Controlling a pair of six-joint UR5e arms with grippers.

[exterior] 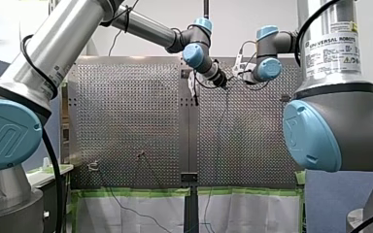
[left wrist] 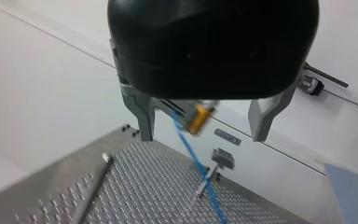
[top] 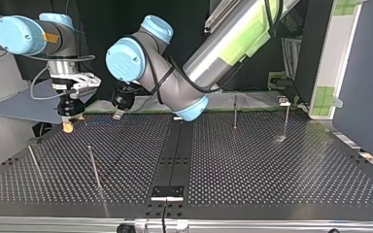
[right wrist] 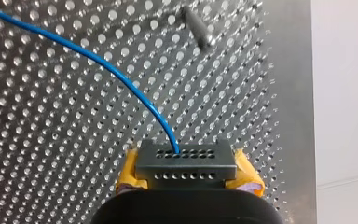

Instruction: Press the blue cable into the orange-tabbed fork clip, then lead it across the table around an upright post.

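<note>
Nearest the right wrist camera, the right hand (right wrist: 189,168) is seen clamped on a grey perforated block with its yellow-padded tips; the cable comes out of the block and arcs away over the table (right wrist: 51,163). A post (right wrist: 198,28) stands further out. The left hand (left wrist: 204,133) is held spread just beside it, above the table, with nothing between its metal fingers (left wrist: 142,116). Through that gap the cable is seen running down past a small grey clip (left wrist: 223,157).

The step in hand is judged to be the seating of the cable in the clip. It would be done well if the cable were kept taut and lined up over the fork's slot. It should then be pressed straight down close beside the clip, so that no slack is left to spring it out. The free left hand could be used to pinch the cable on the clip's other side.

No true container is present; the clip is the only holder. From the left wrist view the cable seems to pass beside its stem rather than lie in it, though this cannot be told for certain. No orange tab can be made out.
</note>
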